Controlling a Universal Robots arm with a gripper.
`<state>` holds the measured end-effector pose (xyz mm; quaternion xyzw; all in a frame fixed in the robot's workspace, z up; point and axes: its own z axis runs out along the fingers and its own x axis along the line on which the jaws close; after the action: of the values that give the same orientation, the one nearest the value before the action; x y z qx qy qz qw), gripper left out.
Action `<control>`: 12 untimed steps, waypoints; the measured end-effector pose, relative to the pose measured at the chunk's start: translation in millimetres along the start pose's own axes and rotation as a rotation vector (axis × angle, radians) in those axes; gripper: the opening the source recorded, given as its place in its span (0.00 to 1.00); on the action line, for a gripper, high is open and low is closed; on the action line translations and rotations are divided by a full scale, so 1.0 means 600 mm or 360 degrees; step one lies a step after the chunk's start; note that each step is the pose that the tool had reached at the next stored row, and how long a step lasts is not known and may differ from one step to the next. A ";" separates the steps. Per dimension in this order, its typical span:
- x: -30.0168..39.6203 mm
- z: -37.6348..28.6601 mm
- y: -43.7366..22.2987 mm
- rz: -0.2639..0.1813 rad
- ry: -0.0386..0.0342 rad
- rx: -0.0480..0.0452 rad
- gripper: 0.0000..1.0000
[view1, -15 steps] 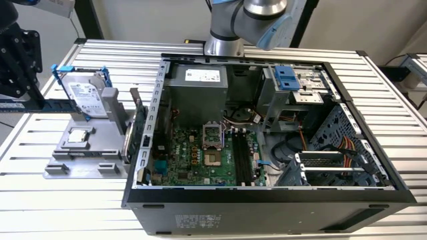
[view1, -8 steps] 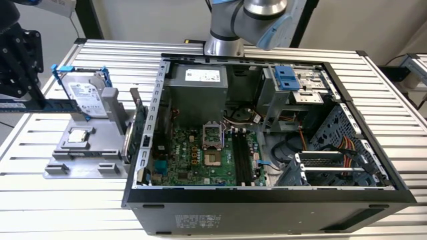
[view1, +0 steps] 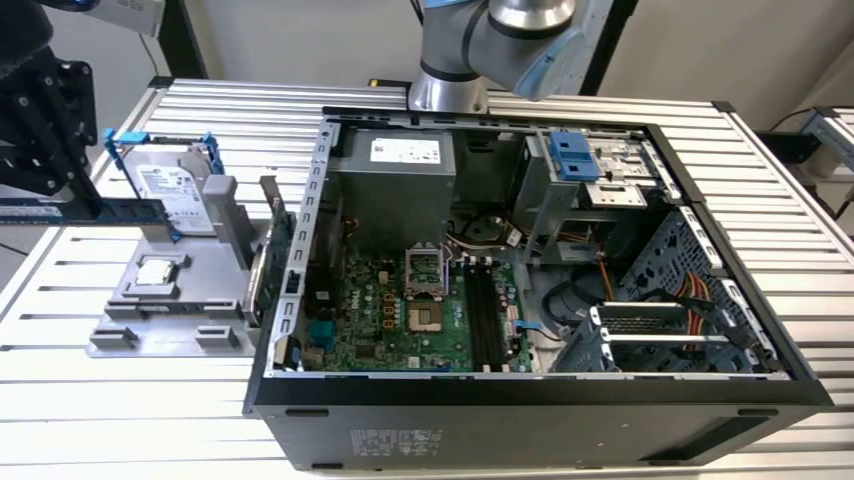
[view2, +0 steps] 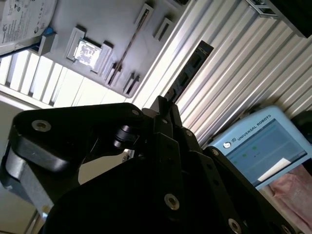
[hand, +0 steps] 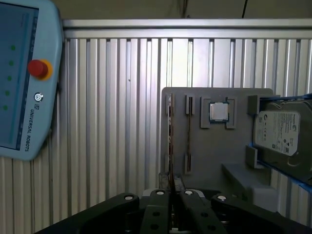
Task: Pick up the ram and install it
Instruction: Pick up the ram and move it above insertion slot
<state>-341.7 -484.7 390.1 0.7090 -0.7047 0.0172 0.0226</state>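
Our hand (view1: 56, 188) is clenched on the ram (view1: 118, 209), which we hold level above the surface (view1: 200, 110) at the exterior view's left, near the hard drive (view1: 174, 185). The open computer case (view1: 534, 425) stands at that view's right.

- My arm (view1: 451, 60) stood as a grey column at the far side of the scene, near the middle, with a silver joint and a pale blue cap (view1: 550, 55) above it.
- My gripper (view1: 34, 195) hung at the exterior view's left edge, well apart from that column.
- Its body was black, a linkage of bars pinned with round bolts, as both wrist views showed.
- My fingers (hand: 160, 201) were drawn close together and roughly parallel, clamped on the ram (view2: 191, 66).
- The ram stuck out straight past my fingertips in the second wrist view.
- In the exterior view it lay level under my gripper, its free end toward the exterior view's right.
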 end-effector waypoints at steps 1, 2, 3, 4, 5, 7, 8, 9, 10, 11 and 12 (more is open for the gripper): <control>0.000 0.000 -0.001 0.0000 0.0000 0.0000 0.00; 0.000 0.000 -0.003 0.0000 0.0000 0.0000 0.00; 0.000 0.000 -0.004 0.0000 0.0000 0.0000 0.00; 0.000 0.000 -0.006 0.0001 0.0000 0.0000 0.00; 0.000 0.000 -0.007 0.0001 0.0000 0.0000 0.00; 0.000 0.000 -0.011 0.0002 0.0001 0.0000 0.00; 0.000 0.000 -0.012 0.0002 0.0001 0.0000 0.00; 0.000 0.000 -0.013 0.0003 0.0001 0.0000 0.00; 0.000 0.000 -0.015 0.0003 0.0002 0.0000 0.00; 0.000 0.000 -0.016 0.0004 0.0002 0.0000 0.00; 0.000 0.000 -0.017 0.0004 0.0002 0.0000 0.00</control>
<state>-331.2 -484.7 390.1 0.7081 -0.7055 0.0177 0.0232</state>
